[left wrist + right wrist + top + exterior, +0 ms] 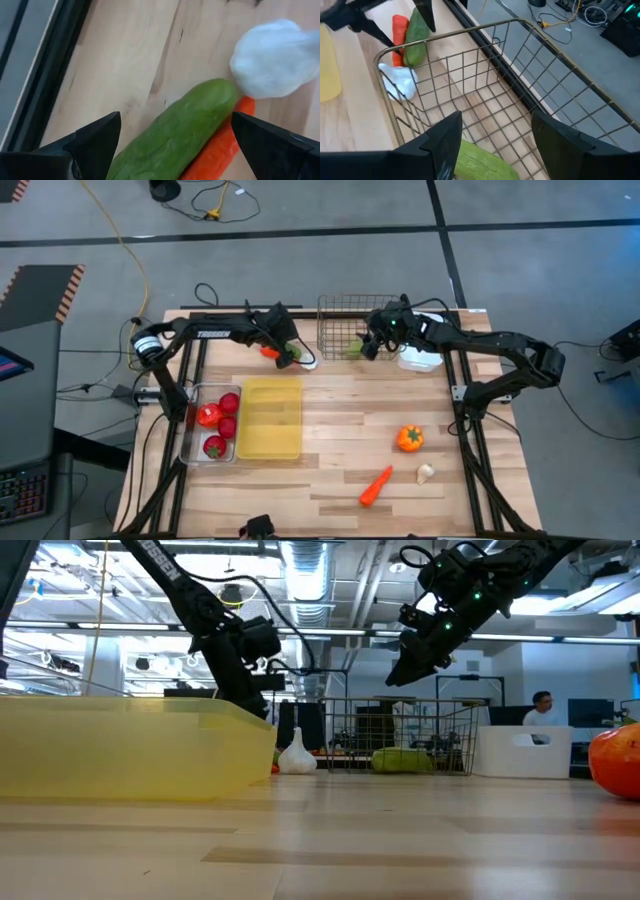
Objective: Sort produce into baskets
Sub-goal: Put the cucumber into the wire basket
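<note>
My left gripper (287, 348) is open at the table's far side, its fingers standing on either side of a green cucumber (175, 132) without touching it. The cucumber lies on the table beside an orange carrot (220, 150) and a white garlic piece (272, 57). My right gripper (402, 675) is open and empty, raised above the brass-coloured wire basket (345, 320). A second green cucumber (480, 162) lies on the basket's floor; it also shows in the low view (402, 760).
A clear bin (195, 450) with red tomatoes and a yellow tray (270, 417) stand at the near left. A white tray (420, 360) stands right of the wire basket. An orange pepper (409, 438), a carrot (376, 485) and a garlic piece (425, 473) lie near right.
</note>
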Controlling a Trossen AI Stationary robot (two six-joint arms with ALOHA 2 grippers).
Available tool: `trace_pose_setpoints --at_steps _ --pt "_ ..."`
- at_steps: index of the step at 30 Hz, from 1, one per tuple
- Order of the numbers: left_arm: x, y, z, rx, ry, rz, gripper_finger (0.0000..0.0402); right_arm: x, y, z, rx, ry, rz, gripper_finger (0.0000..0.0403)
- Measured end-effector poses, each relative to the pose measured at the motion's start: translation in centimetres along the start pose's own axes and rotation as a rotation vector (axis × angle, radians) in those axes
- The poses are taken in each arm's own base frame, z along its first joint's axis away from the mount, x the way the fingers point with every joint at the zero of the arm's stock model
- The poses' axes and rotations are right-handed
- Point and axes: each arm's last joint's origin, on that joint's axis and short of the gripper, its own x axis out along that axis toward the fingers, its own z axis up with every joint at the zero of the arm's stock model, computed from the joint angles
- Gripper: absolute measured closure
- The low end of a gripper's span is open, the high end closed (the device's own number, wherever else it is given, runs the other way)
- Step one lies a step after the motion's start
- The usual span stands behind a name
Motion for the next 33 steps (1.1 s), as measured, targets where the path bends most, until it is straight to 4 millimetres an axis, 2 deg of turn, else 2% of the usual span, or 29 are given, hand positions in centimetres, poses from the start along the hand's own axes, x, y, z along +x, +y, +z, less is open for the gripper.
trace_pose_setpoints --at_steps 5,8,20,25,28,33 --pt "0.9 -0.1 -0.2 0.027 0.014 0.000 0.0040 0.0 0.2 0.0 -0.003 0.000 0.004 0.0137" --pt "1.1 -0.1 -0.3 0.018 0.022 -0.003 0.0062 0.0 0.2 0.0 -0.003 -0.001 0.005 0.0137" --pt "1.1 -0.1 -0.2 0.011 0.015 0.012 0.0246 0.0 0.2 0.0 -0.004 -0.001 0.004 0.0137" --pt "0.8 0.3 0.3 -0.007 0.019 0.052 0.0304 -0.8 0.0 0.4 0.000 -0.027 0.001 0.0137" --pt "0.4 0.6 1.1 -0.010 -0.002 0.061 0.0321 -1.8 -0.1 0.9 0.003 -0.064 -0.001 0.0137" --pt "-0.2 1.0 2.4 -0.010 -0.034 0.069 0.0323 -3.5 -0.2 1.7 0.007 -0.127 0.000 0.0137"
